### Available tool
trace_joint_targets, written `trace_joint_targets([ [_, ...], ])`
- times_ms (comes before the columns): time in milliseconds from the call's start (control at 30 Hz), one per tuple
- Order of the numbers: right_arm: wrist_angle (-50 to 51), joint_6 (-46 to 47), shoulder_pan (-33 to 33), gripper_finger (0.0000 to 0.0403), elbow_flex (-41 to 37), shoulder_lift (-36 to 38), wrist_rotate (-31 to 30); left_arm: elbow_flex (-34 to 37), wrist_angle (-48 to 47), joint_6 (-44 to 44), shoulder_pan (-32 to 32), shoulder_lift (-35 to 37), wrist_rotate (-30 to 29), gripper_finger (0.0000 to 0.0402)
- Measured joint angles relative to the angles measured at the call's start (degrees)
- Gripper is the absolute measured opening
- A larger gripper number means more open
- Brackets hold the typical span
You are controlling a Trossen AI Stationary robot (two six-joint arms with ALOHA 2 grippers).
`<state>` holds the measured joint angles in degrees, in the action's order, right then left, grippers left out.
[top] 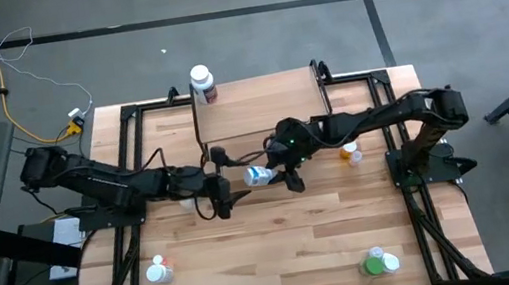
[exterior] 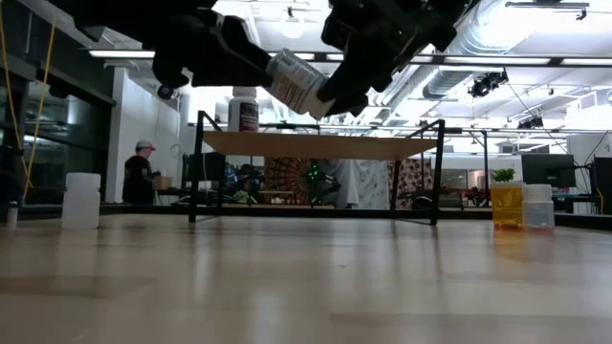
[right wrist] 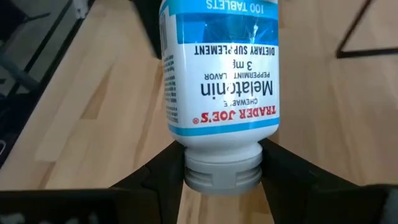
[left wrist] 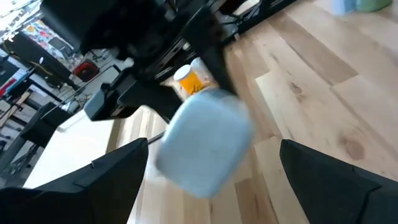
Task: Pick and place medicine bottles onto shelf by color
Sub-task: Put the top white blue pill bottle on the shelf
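A white pill bottle with a blue label [top: 257, 174] [right wrist: 219, 81] hangs in the air over the table's middle, in front of the shelf [top: 260, 111]. My right gripper [top: 284, 170] [right wrist: 222, 149] is shut on it. My left gripper [top: 225, 180] [left wrist: 212, 144] is open. Its fingers stand wide on either side of the bottle's base [left wrist: 205, 143] without touching it. A white-capped bottle with a dark red label [top: 202, 83] [exterior: 243, 108] stands on its base at the shelf's far left corner. My right gripper pinches the bottle's cap end [right wrist: 222, 177] between its two fingers [right wrist: 161, 174], one on each side of the cap. The fingers come from the table's right. The bottle sticks out past them toward the left gripper, tilted with its base higher [exterior: 282, 69], clear of the table.
An orange bottle [top: 350, 153] stands right of the grippers. A white bottle [top: 158, 270] is near the front left and a green one [top: 381, 263] near the front right. The shelf's black legs [exterior: 199, 167] stand behind the grippers. A person [exterior: 142, 172] is in the room beyond.
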<state>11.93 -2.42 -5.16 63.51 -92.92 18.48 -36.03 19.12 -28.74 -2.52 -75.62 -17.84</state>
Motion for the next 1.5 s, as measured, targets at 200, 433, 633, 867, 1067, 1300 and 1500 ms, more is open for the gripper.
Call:
trace_joint_targets([
  [200, -0.17, -0.02, 2.33, 0.0166, 0.0, -0.77, -2.23, -0.99, 0.04, 0.01, 0.0, -0.95, -0.77, 0.0355],
  [433, -1.87, 1.43, 3.35, 0.0166, 0.0, -1.33, -5.77, -1.03, -0.04, -0.44, -0.17, -0.95, 3.27, 0.0355],
  [633, -2.79, 2.51, 3.33, 0.0167, 0.0, -1.33, -5.4, -1.03, -0.44, -2.13, -0.22, -0.99, 5.02, 0.0333],
  [867, -3.16, 2.58, 3.33, 0.0167, 0.0, -1.33, -5.11, -1.03, -0.74, -2.98, -0.22, -0.99, 5.14, 0.0275],
  [1067, -3.29, 2.46, 3.33, 0.0167, 0.0, -1.33, -4.76, -1.03, -0.99, -3.21, -0.22, -0.99, 4.78, 0.0216],
  [1300, -3.46, 2.24, 3.31, 0.0183, 0.0, -1.33, -4.91, -1.03, -1.88, -3.04, -0.24, -0.99, 2.83, 0.0172],
  [1500, -3.54, 1.67, 3.31, 0.0199, 0.0, -1.33, -6.05, -1.03, -1.95, -2.96, -0.22, -0.99, 2.24, 0.0169],
])
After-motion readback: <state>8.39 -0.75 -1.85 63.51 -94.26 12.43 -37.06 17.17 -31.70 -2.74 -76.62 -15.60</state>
